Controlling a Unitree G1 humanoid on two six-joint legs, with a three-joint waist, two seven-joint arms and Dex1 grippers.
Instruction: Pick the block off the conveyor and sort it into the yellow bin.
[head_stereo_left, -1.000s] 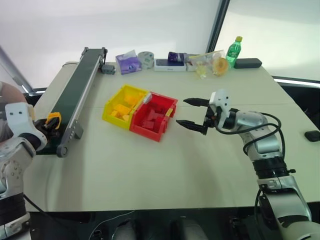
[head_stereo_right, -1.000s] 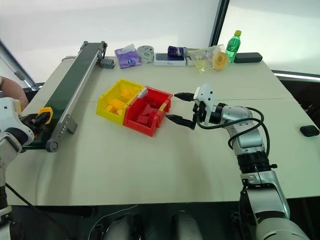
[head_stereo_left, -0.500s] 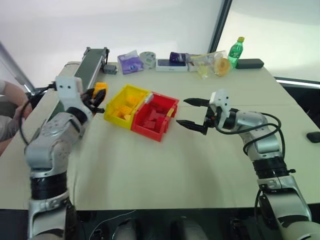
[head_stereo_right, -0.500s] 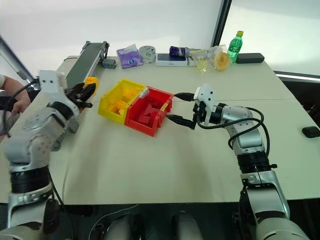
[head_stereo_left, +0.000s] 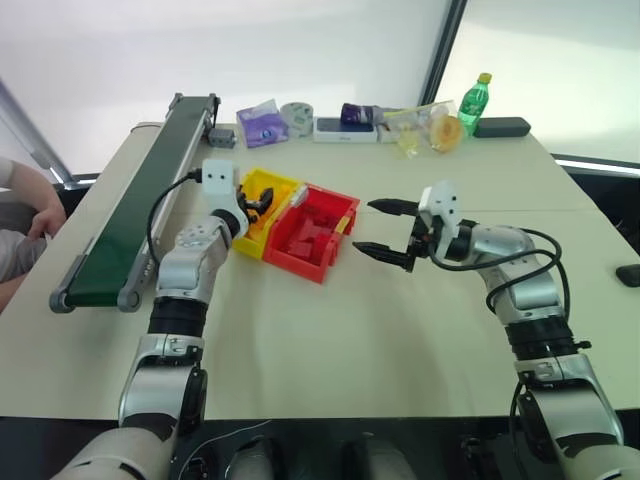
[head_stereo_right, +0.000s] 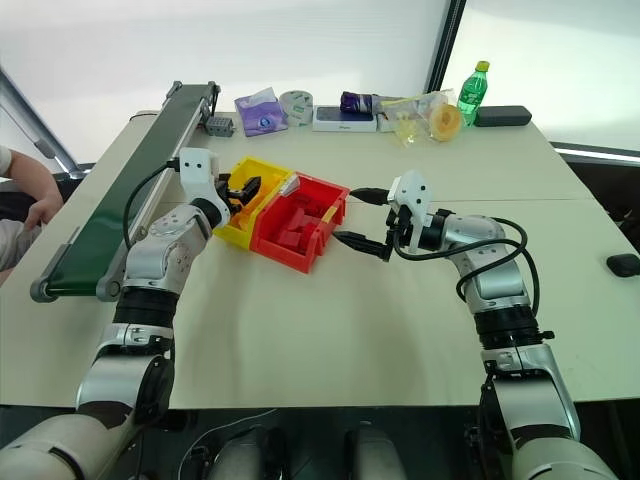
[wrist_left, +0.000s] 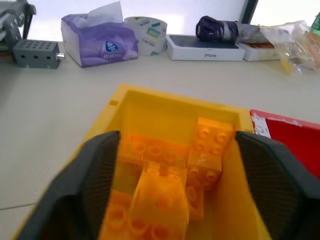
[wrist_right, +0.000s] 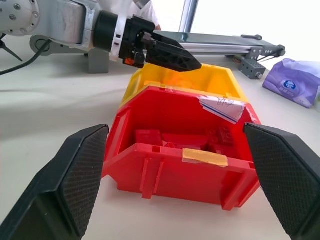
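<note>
Hovering over the yellow bin (head_stereo_left: 262, 203), we see our left gripper (head_stereo_left: 252, 206) spread wide above a yellow-orange block (wrist_left: 161, 196), right gripper (head_stereo_left: 390, 229) parted at three o'clock of the red bin (head_stereo_left: 312, 233).

On your table (head_stereo_left: 400, 330): red bin (head_stereo_left: 312, 232) holding red blocks (wrist_right: 150, 137), white label (wrist_right: 220, 106) and tape strip (wrist_right: 204, 156) on its rim. Along the far edge: grey perforated box (wrist_left: 36, 51), purple tissue box (wrist_left: 99, 39), tape roll (wrist_left: 146, 40), white phone box (wrist_left: 202, 47) with dark bundle (wrist_left: 220, 28) on top, clear bag (head_stereo_left: 425, 125), green bottle (head_stereo_left: 468, 102), black case (head_stereo_left: 498, 126). A person's arm (head_stereo_left: 25, 205) sits at the left edge.
</note>
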